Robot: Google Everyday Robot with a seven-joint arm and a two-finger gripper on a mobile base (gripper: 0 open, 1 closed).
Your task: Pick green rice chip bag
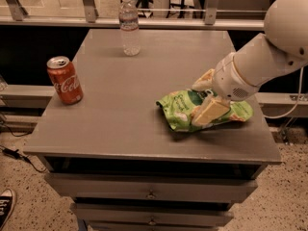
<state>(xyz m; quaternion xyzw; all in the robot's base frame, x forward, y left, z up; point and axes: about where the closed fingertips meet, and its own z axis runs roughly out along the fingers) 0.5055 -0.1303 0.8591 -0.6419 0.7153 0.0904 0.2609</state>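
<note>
The green rice chip bag (180, 109) lies flat on the right part of the grey table (120, 124), crinkly light green with a dark band. My gripper (207, 96) comes in from the right on a white arm and is down over the middle of the bag. Its fingers are apart: the near tan finger (211, 111) lies across the bag's front, the far one (204, 81) sits at the bag's back edge. The bag's middle is hidden under the gripper. The bag rests on the table.
A red Coca-Cola can (64, 80) stands at the table's left edge. A clear water bottle (129, 26) stands at the back centre. Drawers are below the tabletop, a railing runs behind it, and a shoe (6, 207) is on the floor at lower left.
</note>
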